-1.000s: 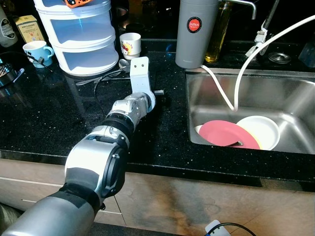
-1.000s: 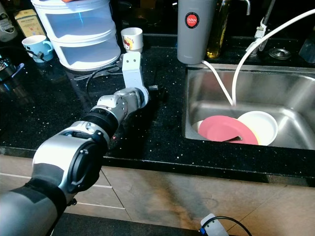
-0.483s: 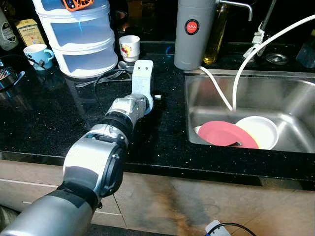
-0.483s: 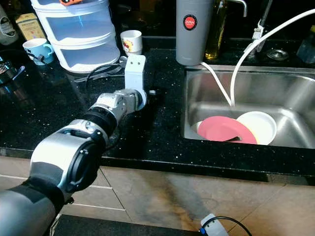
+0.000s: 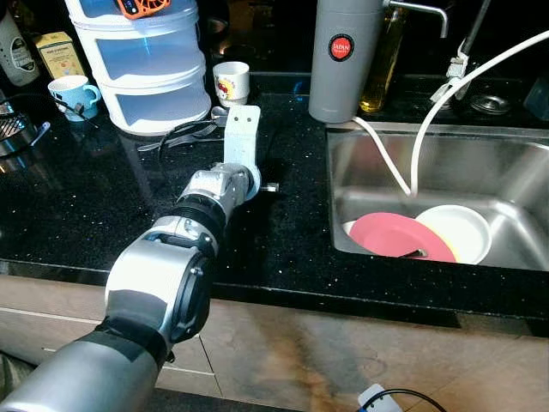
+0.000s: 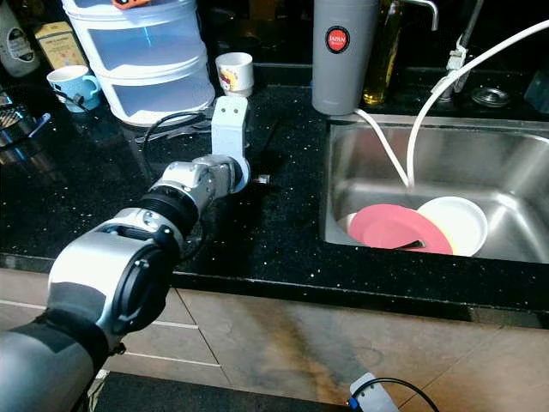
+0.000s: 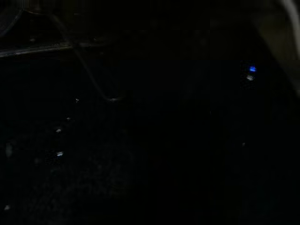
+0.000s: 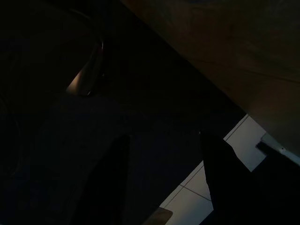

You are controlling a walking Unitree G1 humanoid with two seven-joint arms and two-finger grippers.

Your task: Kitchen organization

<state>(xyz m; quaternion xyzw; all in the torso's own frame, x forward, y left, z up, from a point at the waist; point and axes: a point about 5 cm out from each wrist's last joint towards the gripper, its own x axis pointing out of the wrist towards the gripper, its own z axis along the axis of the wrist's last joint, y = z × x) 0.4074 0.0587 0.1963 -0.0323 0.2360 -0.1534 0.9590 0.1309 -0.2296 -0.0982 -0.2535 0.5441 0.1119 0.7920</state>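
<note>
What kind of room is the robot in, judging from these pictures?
Most likely a home kitchen: a stainless steel sink holding a pink plate, a speckled black stone countertop, and a white cartoon-printed cup near the wall.

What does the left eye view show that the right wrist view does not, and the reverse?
Left eye view: the left arm stretched over the black counter, and a pink plate and a white plate in the sink. Right wrist view: the right end effector, fingers apart, with pale floor tiles beyond. Both: the brown cabinet front, it seems.
</note>
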